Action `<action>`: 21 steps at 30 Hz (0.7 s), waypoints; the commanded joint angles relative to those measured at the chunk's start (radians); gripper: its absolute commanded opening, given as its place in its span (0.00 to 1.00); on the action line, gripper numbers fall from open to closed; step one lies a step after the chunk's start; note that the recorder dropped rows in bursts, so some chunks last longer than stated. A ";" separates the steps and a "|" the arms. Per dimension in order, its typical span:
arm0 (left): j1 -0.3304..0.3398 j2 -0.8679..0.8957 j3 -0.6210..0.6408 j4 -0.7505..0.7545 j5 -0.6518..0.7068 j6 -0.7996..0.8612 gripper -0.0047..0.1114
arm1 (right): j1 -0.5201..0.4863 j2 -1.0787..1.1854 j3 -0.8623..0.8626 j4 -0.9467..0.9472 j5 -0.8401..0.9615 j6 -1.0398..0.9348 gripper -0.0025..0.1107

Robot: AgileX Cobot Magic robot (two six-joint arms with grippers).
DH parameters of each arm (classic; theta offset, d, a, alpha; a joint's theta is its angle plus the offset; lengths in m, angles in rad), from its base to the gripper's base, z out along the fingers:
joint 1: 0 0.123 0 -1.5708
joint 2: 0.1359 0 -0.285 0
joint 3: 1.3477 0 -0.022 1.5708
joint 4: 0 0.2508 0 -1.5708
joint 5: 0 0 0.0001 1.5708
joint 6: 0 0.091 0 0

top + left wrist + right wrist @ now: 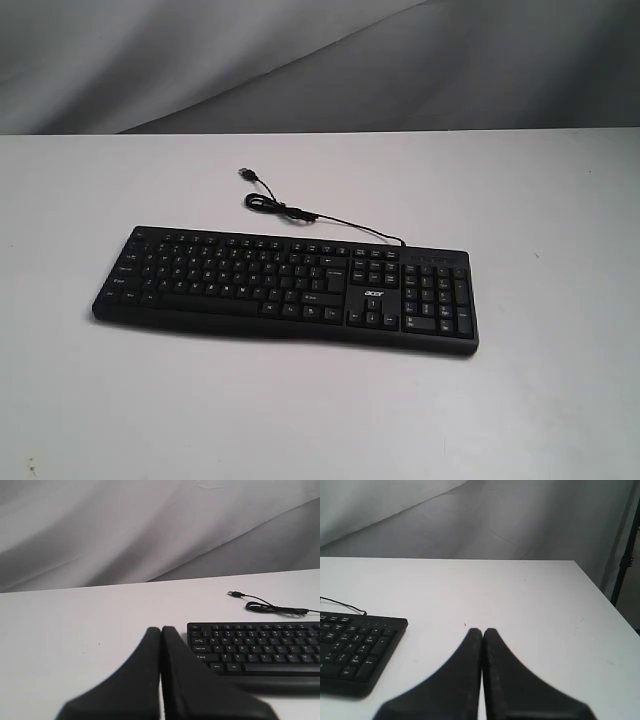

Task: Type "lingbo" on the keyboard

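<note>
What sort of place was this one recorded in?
Probably a lab or studio test bench, not an office: a white table holding a keyboard with its cable unplugged, a grey cloth backdrop draped behind, and a black stand pole beside the table.

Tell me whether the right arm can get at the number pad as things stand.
Probably yes. The right gripper, shut, hangs over the table beside the number pad end of the keyboard; nothing stands between them.
</note>
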 commanded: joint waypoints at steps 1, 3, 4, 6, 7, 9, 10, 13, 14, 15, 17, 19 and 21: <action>-0.007 0.001 0.005 0.000 -0.002 -0.002 0.04 | -0.008 -0.003 0.003 0.003 -0.004 -0.003 0.02; -0.007 0.001 0.005 0.000 -0.002 -0.002 0.04 | -0.008 -0.003 0.003 0.003 -0.004 -0.003 0.02; -0.007 0.001 0.005 0.000 -0.002 -0.002 0.04 | -0.008 -0.003 0.003 0.003 -0.004 -0.003 0.02; -0.007 0.001 0.005 0.000 -0.002 -0.002 0.04 | -0.008 -0.003 0.003 -0.015 -0.025 -0.011 0.02; -0.007 0.001 0.005 0.000 -0.002 -0.002 0.04 | -0.008 -0.003 0.003 -0.015 -0.068 -0.011 0.02; -0.007 0.001 0.005 0.000 -0.002 -0.002 0.04 | -0.008 -0.003 0.003 -0.008 -0.193 -0.011 0.02; -0.007 0.001 0.005 0.000 -0.002 -0.002 0.04 | -0.008 -0.003 0.003 0.003 -0.264 -0.005 0.02; -0.007 0.001 0.005 0.000 -0.002 -0.002 0.04 | -0.008 -0.003 0.003 0.006 -0.428 -0.005 0.02; -0.007 0.001 0.005 0.000 -0.002 -0.002 0.04 | -0.008 -0.003 0.003 0.006 -0.464 -0.005 0.02; -0.007 0.001 0.005 0.000 -0.002 -0.002 0.04 | -0.008 -0.003 0.003 0.006 -0.486 -0.005 0.02; -0.007 0.001 0.005 0.000 -0.002 -0.002 0.04 | -0.008 -0.003 0.003 0.006 -0.515 -0.005 0.02; -0.007 0.001 0.005 0.000 -0.002 -0.002 0.04 | -0.008 -0.003 0.003 0.008 -0.539 0.008 0.02; -0.007 0.001 0.005 0.000 -0.002 -0.002 0.04 | -0.008 -0.003 0.003 0.010 -0.612 0.088 0.02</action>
